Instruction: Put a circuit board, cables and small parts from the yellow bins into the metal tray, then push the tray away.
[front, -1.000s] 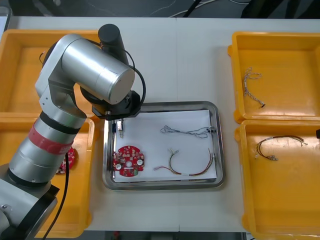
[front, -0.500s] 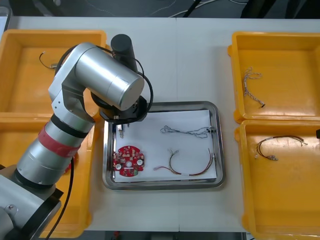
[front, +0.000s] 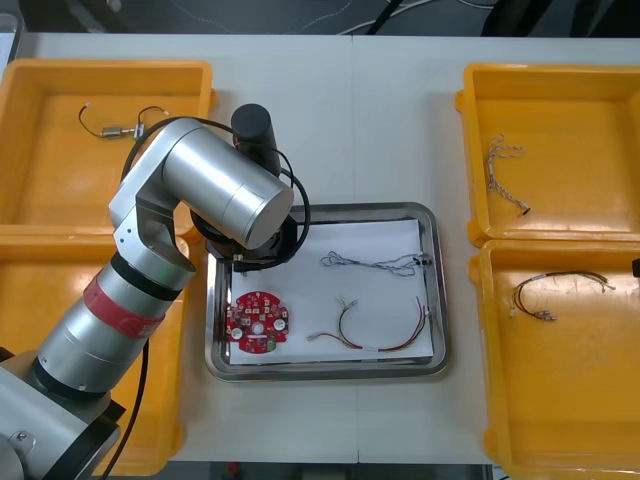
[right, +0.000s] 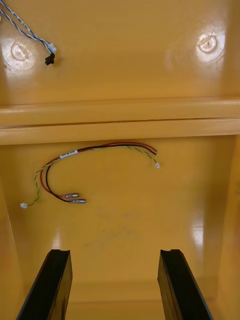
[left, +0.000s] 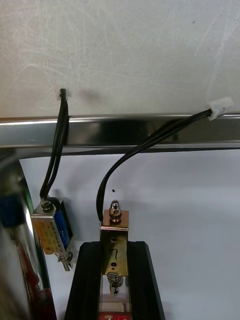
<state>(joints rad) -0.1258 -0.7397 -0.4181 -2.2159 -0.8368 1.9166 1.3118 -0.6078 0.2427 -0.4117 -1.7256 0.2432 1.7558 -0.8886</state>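
Left gripper (left: 114, 250) is over the far-left corner of the shiny metal tray w/ white inside (front: 440, 300), just above its floor. Its black fingers (left: 85, 285) are clamped on a small metal part (left: 115, 235), whose black cable (left: 104, 192) arches over the tray's far rim onto the light table (front: 380, 120). A second small metal part w/ blue wrap (left: 52, 230) lies by the tray's left wall. In the tray: round red circuit board (front: 257, 322), twisted blue and white cable (front: 375, 263), red and yellow cable (front: 380, 335). Right gripper (right: 114, 255), fingers apart & empty, hangs over the near yellow bin (right: 120, 230) right of the tray
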